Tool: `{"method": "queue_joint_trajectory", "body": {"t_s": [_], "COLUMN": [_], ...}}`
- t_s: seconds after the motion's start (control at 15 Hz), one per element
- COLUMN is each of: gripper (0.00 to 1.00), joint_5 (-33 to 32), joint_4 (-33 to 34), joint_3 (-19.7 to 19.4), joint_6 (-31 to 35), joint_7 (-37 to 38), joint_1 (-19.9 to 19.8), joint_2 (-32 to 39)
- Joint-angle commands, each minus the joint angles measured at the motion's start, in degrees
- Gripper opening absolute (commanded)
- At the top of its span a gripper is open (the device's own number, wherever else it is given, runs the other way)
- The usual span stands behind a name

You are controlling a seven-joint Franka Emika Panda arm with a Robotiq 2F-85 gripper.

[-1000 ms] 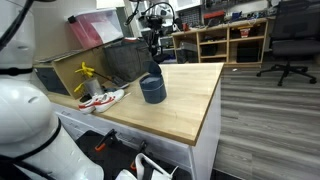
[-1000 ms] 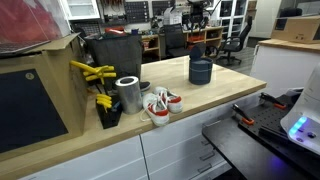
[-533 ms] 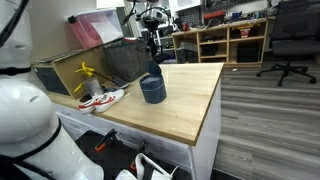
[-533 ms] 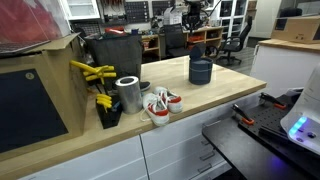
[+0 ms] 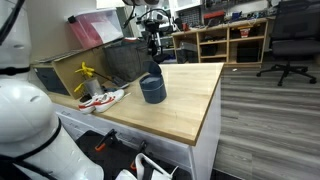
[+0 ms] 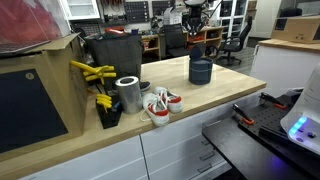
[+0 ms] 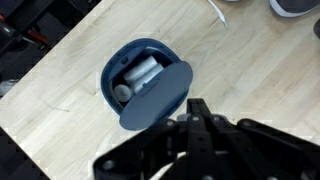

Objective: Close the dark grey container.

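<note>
The dark grey container (image 5: 152, 92) stands on the wooden table (image 5: 190, 110), also seen in the other exterior view (image 6: 200, 72). In the wrist view it is open (image 7: 128, 62), with white items (image 7: 136, 76) inside. Its round lid (image 7: 160, 100) stands raised at the rim and leaves the opening uncovered. My gripper (image 7: 197, 112) hangs above the container, near the lid's edge. Its fingers are together and hold nothing. It also shows in both exterior views (image 5: 153, 45) (image 6: 196, 32), clear of the tub.
A large dark rectangular bin (image 6: 115, 50) stands behind the container. White and red shoes (image 6: 160, 103), a metal can (image 6: 128, 94) and yellow tools (image 6: 92, 74) sit further along the table. Office chairs (image 5: 290, 40) and shelves (image 5: 225, 40) stand beyond the table edge.
The gripper seems to have come down very slightly. The container and its raised lid have not moved.
</note>
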Motion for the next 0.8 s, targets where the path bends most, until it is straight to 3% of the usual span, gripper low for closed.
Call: {"method": "queue_joint_trajectory", "body": {"t_s": [0.0,0.33,0.73], "gripper": [0.0,0.0,0.0], "joint_5": [-5.08,-10.0,-10.78], "joint_4": [-2.53,-2.65,-4.73], "joint_3": [-0.63,-0.45,-0.32], "joint_6": [-0.65,-3.33,-1.53], "joint_7": [-0.11,-0.52,-1.44], "joint_1": [1.52,2.18,2.17], "joint_2": [-1.93,-1.78,-3.07]}}
